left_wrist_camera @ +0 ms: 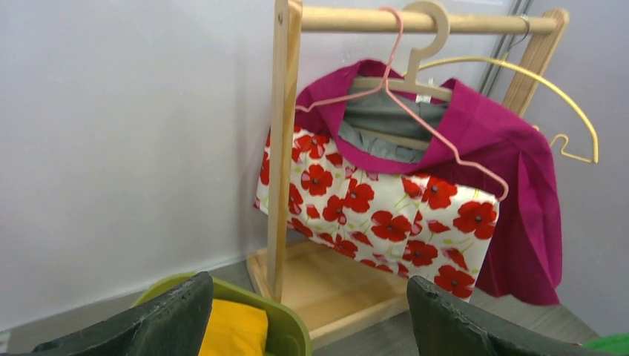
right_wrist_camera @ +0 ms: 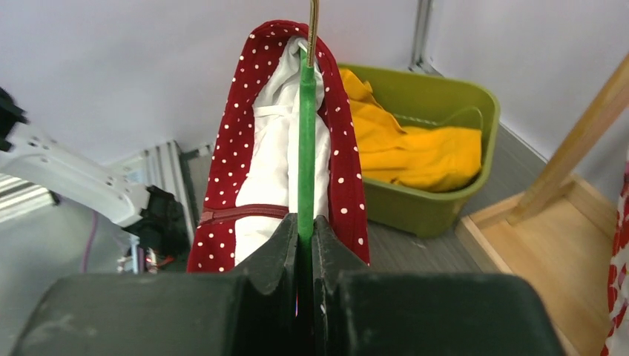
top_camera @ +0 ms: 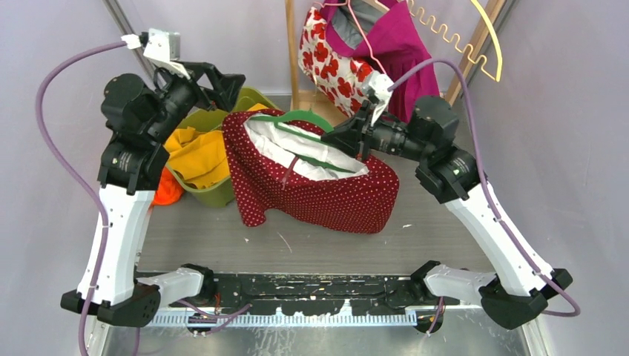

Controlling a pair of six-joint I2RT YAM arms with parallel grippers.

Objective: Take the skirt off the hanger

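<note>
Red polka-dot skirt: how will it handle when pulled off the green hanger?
Probably floppy: the skirt slumps in creases onto the table. Likely light: it looks like thin fabric with a white lining. It may snag rather than slide, since its waistband wraps the green hanger that the right gripper pinches.

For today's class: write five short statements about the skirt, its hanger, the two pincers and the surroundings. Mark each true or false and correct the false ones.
1. The right pincer is shut on the green hanger. True.
2. The left pincer grips the skirt. False: it is open and holds nothing.
3. The red dotted skirt is on the hanger. True.
4. The green bin holds a blue cloth. False: it holds a yellow cloth.
5. The wooden rack is bare. False: a floral garment hangs on it.
</note>
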